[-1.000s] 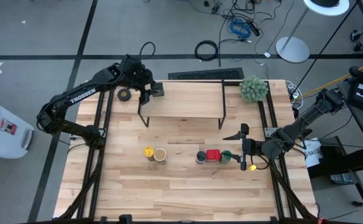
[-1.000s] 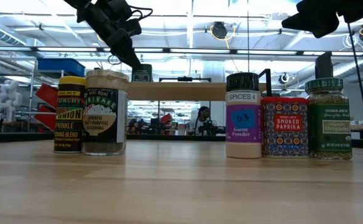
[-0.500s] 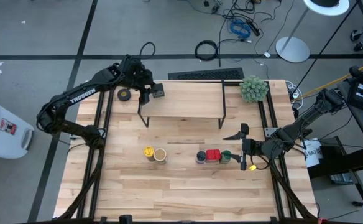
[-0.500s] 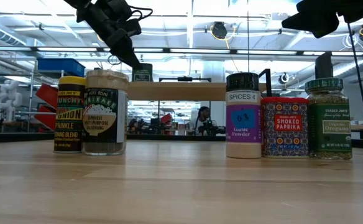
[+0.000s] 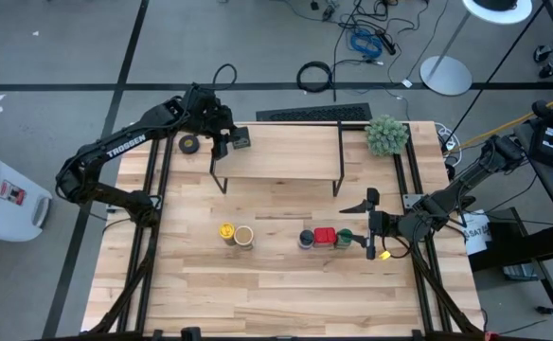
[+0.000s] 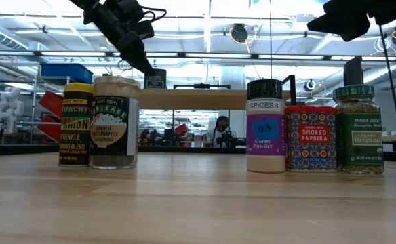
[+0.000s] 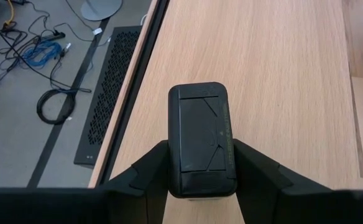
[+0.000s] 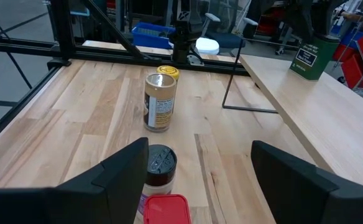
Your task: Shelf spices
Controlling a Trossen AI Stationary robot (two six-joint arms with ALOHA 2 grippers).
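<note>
My left gripper (image 5: 231,140) is at the shelf's (image 5: 278,161) left end, shut on the dark boxy tin (image 5: 242,140), which stands on the light top board (image 7: 281,74). On the table in front of the shelf, the yellow-lidded jar (image 5: 226,230) and tan-lidded jar (image 5: 244,236) stand together. To their right, the blue-lidded jar (image 5: 306,239), red square tin (image 5: 325,236) and green-lidded jar (image 5: 344,239) form a row. My right gripper (image 5: 371,224) hangs open above the table, just right of the green-lidded jar. My left gripper holds the dark boxy tin by its two opposite side walls (image 7: 170,152), near the top, pinched between the two fingers (image 7: 145,177). The fingers come from the table's left, slanting down. The tin is upright, its bottom on the shelf's top board (image 6: 184,99).
A black tape roll (image 5: 190,144) lies on the table left of the shelf. A fuzzy green plant ball (image 5: 387,134) sits at the far right corner. The shelf's board is bare to the right of the tin, and the near half of the table (image 5: 286,294) is bare.
</note>
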